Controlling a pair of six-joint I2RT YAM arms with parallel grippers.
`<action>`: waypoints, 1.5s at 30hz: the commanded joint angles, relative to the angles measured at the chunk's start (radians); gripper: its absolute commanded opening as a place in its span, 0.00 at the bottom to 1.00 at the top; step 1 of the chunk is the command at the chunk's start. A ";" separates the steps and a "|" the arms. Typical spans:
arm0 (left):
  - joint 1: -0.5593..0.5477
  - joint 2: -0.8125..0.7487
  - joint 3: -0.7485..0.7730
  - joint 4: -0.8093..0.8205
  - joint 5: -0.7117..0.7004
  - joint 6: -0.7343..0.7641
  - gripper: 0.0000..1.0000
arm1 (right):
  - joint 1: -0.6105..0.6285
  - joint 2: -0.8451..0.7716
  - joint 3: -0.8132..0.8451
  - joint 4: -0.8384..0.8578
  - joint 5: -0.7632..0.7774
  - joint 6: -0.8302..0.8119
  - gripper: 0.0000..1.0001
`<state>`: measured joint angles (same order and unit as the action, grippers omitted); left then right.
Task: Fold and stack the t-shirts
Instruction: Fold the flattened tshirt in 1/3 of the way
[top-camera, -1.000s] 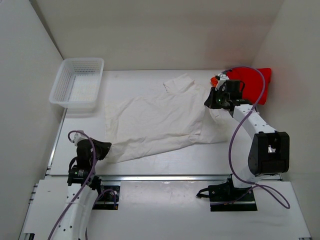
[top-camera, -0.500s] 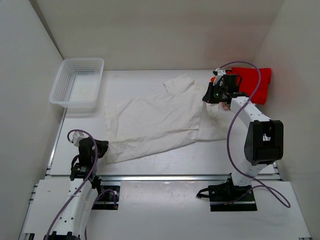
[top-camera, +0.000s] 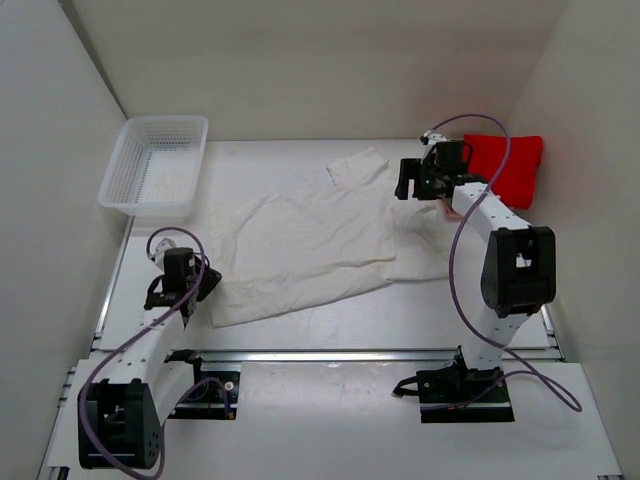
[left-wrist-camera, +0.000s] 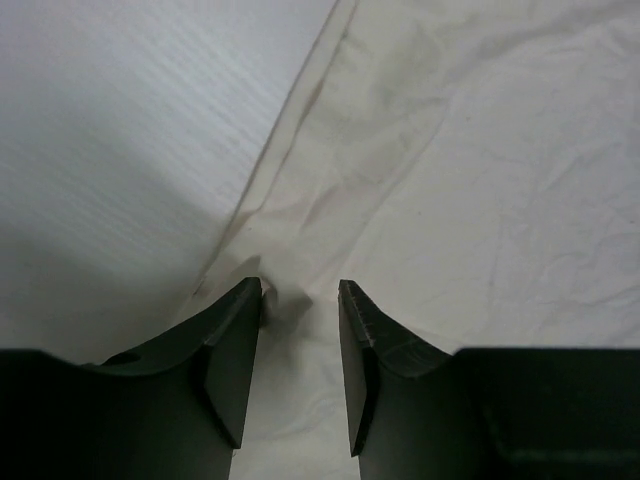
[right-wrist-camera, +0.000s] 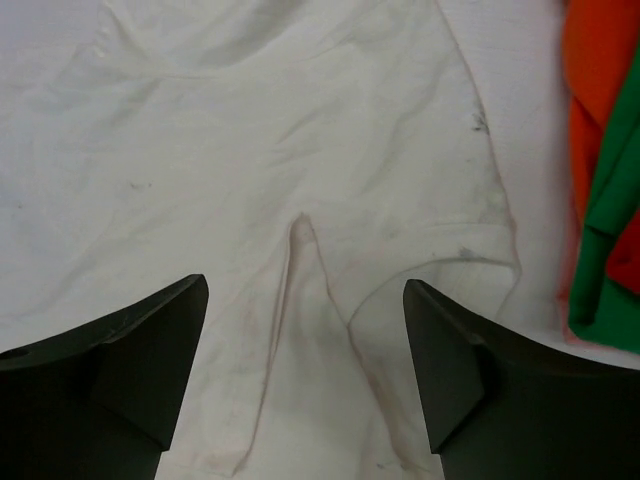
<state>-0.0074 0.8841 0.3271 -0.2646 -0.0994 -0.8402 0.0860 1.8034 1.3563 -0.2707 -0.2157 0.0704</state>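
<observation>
A large white t-shirt (top-camera: 310, 245) lies spread and wrinkled across the middle of the table. My left gripper (top-camera: 205, 288) is at its near left corner. In the left wrist view the gripper (left-wrist-camera: 300, 290) stands open, its jaws a little apart over a puckered corner of the white t-shirt (left-wrist-camera: 470, 180). My right gripper (top-camera: 402, 185) hangs over the shirt's far right side, by a sleeve. It is wide open (right-wrist-camera: 305, 283) above a small raised fold of white t-shirt (right-wrist-camera: 300, 150). A red t-shirt (top-camera: 512, 165) lies bunched at the far right, with orange (right-wrist-camera: 600, 60) and green (right-wrist-camera: 620, 220) t-shirts beside it.
A white plastic mesh basket (top-camera: 155, 170) stands at the far left corner against the wall. White walls close in the table on the left, back and right. The arms' bases and cables sit along the near edge.
Both grippers have opened and let go of the white shirt. The left gripper has moved forward along the shirt's corner. The right gripper has shifted left and farther back.
</observation>
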 joint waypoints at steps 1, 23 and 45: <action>0.006 0.003 0.128 -0.037 0.033 0.119 0.48 | 0.004 -0.108 -0.023 -0.039 0.111 0.012 0.76; -0.216 0.185 0.061 -0.096 0.113 0.131 0.43 | -0.048 -0.312 -0.548 -0.125 0.216 0.117 0.07; -0.164 0.036 0.205 -0.350 0.211 0.240 0.38 | 0.024 -0.562 -0.442 -0.630 0.170 0.118 0.40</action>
<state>-0.1932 0.9939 0.4610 -0.5713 0.0711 -0.6086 0.0814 1.2957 0.8246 -0.8429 -0.0616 0.1818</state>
